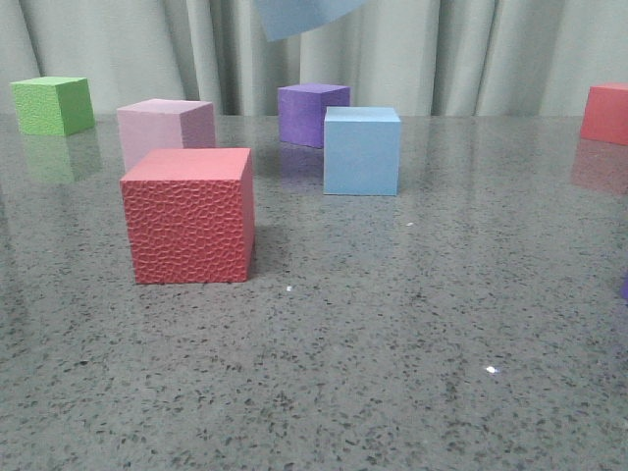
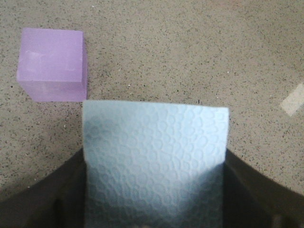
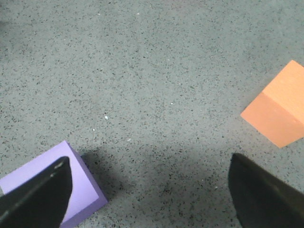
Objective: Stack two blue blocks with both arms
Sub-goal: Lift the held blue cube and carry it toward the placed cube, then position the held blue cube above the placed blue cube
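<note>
One light blue block (image 1: 361, 151) stands on the table right of centre, in front of a purple cube (image 1: 312, 113). The other blue block (image 1: 299, 15) hangs in the air at the top edge of the front view, above and a little left of the first. In the left wrist view my left gripper (image 2: 154, 199) is shut on this blue block (image 2: 154, 156), with a dark finger against each side; its top face is pebbled. My right gripper (image 3: 149, 190) is open and empty above bare table. Neither arm shows in the front view.
A red pebbled cube (image 1: 188, 216) stands front left, with a pink cube (image 1: 165, 128) behind it. A green cube (image 1: 52, 104) is far left, a red cube (image 1: 605, 113) far right. A purple cube (image 2: 52, 64) lies under the left gripper. Another purple cube (image 3: 83, 190) and an orange cube (image 3: 280, 111) lie beside the right gripper.
</note>
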Controlling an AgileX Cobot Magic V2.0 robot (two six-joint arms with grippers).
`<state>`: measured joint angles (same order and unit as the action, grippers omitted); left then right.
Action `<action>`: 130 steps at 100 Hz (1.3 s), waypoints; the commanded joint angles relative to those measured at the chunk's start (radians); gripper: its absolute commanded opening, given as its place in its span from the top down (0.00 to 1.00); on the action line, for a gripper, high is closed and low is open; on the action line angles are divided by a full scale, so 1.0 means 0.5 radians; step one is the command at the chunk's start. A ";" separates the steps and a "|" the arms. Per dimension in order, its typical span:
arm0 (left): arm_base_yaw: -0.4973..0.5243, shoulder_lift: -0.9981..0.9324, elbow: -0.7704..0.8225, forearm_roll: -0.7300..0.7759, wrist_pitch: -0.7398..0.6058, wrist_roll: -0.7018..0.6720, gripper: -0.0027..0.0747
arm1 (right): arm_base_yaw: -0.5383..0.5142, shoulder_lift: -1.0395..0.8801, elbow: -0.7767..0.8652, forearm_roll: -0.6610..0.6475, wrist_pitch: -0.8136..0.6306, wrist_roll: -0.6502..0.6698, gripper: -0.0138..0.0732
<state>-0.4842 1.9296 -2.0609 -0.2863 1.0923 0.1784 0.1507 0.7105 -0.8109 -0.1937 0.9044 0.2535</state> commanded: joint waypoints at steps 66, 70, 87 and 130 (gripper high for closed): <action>-0.016 -0.115 -0.069 -0.088 -0.020 0.379 0.70 | -0.012 -0.009 -0.051 -0.052 -0.125 -0.015 0.09; -0.016 -0.115 -0.069 -0.093 -0.010 0.437 0.70 | -0.012 -0.009 -0.051 -0.052 -0.125 -0.015 0.09; -0.016 -0.111 -0.069 -0.093 -0.006 0.638 0.70 | -0.012 -0.009 -0.051 -0.052 -0.125 -0.015 0.09; -0.041 -0.111 -0.069 -0.231 -0.006 1.233 0.69 | -0.012 -0.009 -0.051 -0.052 -0.125 -0.015 0.09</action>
<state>-0.4884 1.9296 -2.0630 -0.3479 1.1354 0.7418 0.1507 0.7105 -0.8109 -0.1937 0.9044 0.2535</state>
